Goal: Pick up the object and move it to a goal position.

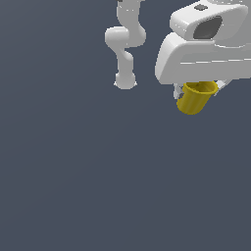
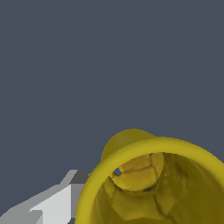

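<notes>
Featureless slate-grey ground fills both views. Upper right of the exterior frame: the yellow cup [image 1: 195, 99] hangs tilted beneath the white gripper [image 1: 198, 90], fingers closed about its rim (contact largely hidden). Judged light, rigid, glossy and slip-prone; the body just below the rim is the sensible hold.

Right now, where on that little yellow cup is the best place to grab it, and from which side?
Probably across the body just below the rim, from above, one finger outside on each side. The yellow cup is narrower than the end effector, and its round mouth opens toward the wrist, as the wrist view shows. It hangs slightly tilted under the end effector, apparently held about that way.
</notes>
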You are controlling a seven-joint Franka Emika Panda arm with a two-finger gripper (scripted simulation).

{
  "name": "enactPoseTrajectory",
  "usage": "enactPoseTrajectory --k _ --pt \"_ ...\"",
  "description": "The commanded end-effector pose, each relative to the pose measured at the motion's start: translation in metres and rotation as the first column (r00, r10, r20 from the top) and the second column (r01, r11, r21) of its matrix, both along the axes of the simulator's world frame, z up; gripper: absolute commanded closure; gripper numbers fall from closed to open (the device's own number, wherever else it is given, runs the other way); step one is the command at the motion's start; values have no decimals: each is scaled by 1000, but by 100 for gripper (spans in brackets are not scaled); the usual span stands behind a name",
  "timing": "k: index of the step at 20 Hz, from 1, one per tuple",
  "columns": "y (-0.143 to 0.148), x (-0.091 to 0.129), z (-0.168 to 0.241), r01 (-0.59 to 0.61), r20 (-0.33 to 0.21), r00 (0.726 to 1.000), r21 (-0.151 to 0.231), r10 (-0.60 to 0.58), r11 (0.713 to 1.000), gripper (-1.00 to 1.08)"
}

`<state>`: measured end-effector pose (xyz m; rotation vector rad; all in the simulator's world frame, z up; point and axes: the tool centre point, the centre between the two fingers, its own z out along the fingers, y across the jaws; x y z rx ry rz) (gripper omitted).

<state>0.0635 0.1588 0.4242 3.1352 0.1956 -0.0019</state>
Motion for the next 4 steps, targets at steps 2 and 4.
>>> enactPoseTrajectory --k 2,4 --pt "2 1 4 0 1 1000 0 0 1000 108" --pt "2 1 5 0 1 1000 0 0 1000 108"
